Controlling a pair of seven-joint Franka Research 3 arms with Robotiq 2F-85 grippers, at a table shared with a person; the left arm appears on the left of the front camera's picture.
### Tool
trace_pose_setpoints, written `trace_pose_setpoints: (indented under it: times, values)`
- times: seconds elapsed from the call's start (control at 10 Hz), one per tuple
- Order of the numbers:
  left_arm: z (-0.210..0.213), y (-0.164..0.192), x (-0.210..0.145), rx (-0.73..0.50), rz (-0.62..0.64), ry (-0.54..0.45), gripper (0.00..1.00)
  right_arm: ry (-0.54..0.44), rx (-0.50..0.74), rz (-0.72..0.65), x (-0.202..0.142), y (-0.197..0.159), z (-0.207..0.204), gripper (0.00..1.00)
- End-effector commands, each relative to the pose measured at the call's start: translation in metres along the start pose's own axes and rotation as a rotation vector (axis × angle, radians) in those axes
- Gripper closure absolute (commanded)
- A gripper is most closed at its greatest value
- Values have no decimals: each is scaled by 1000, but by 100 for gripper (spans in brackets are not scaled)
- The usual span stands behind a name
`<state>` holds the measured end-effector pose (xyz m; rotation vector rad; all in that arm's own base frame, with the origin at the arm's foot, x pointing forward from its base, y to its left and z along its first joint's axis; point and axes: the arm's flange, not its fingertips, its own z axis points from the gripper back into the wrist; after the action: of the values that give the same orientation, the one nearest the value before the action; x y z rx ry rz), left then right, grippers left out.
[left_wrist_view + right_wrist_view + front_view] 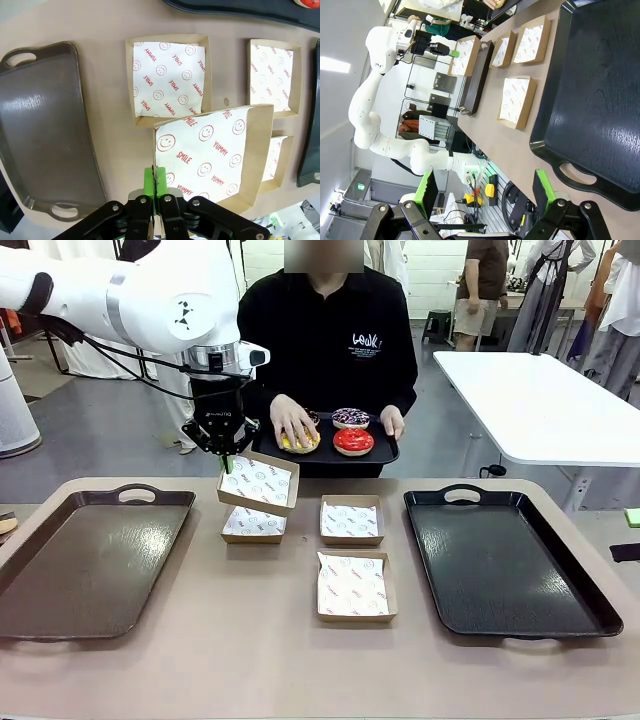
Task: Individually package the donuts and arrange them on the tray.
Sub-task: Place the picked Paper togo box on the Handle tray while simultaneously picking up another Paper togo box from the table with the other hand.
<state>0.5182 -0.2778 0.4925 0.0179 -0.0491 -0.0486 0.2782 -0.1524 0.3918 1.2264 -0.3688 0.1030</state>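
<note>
Four donuts (353,441), upper centre of frame, just right of left claw (226,455) gripping raised box (258,482); right claw (485,180) released.

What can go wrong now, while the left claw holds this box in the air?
The left claw pinches only one thin wall of the lifted cardboard box, which hangs tilted; it may slip or swing. Its paper liner may slide out. A second box lies just below, so lowering could bump it.
</note>
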Motion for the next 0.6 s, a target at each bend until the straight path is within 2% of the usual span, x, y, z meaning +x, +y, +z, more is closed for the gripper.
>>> trace_pose_setpoints:
  times: [0.0, 0.5]
  values:
    - [1, 3, -5, 3, 4, 1, 100, -14, 22, 16, 1, -2, -1, 0]
    - [1, 3, -5, 3, 4, 1, 100, -14, 22, 16, 1, -2, -1, 0]
